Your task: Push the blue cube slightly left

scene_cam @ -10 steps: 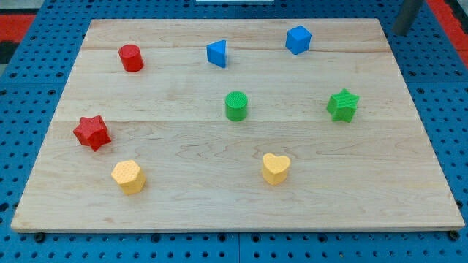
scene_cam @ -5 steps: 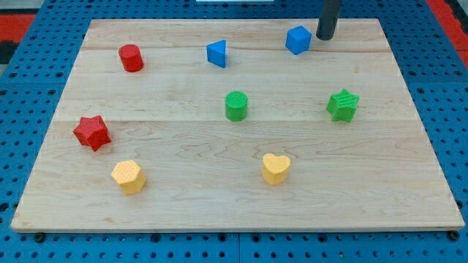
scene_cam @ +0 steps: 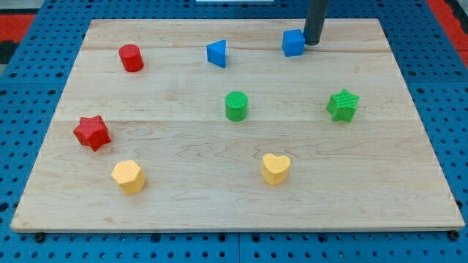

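Note:
The blue cube (scene_cam: 293, 43) sits near the top of the wooden board (scene_cam: 234, 197), right of centre. My tip (scene_cam: 312, 42) is down on the board and touches the cube's right side. The dark rod rises from there out of the view's top.
A blue triangular block (scene_cam: 216, 53) lies left of the cube, and a red cylinder (scene_cam: 131, 58) at the top left. A green cylinder (scene_cam: 236, 106) and a green star (scene_cam: 342, 105) sit mid-board. A red star (scene_cam: 91, 132), a yellow hexagon (scene_cam: 129, 176) and a yellow heart (scene_cam: 276, 168) lie lower.
My tip came in from the view's top right to the cube's right side. The blue cube has shifted a little left and turned slightly.

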Controlling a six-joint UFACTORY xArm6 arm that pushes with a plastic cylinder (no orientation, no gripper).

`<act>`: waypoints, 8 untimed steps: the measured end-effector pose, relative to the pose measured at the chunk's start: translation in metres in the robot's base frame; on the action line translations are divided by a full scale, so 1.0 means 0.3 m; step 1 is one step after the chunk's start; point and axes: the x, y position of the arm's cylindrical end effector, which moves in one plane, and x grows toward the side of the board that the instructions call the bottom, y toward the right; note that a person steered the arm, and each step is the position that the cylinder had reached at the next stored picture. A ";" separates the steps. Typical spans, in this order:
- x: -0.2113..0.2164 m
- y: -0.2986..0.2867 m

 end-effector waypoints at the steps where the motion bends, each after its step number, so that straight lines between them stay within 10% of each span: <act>1: 0.001 -0.020; 8: 0.007 -0.223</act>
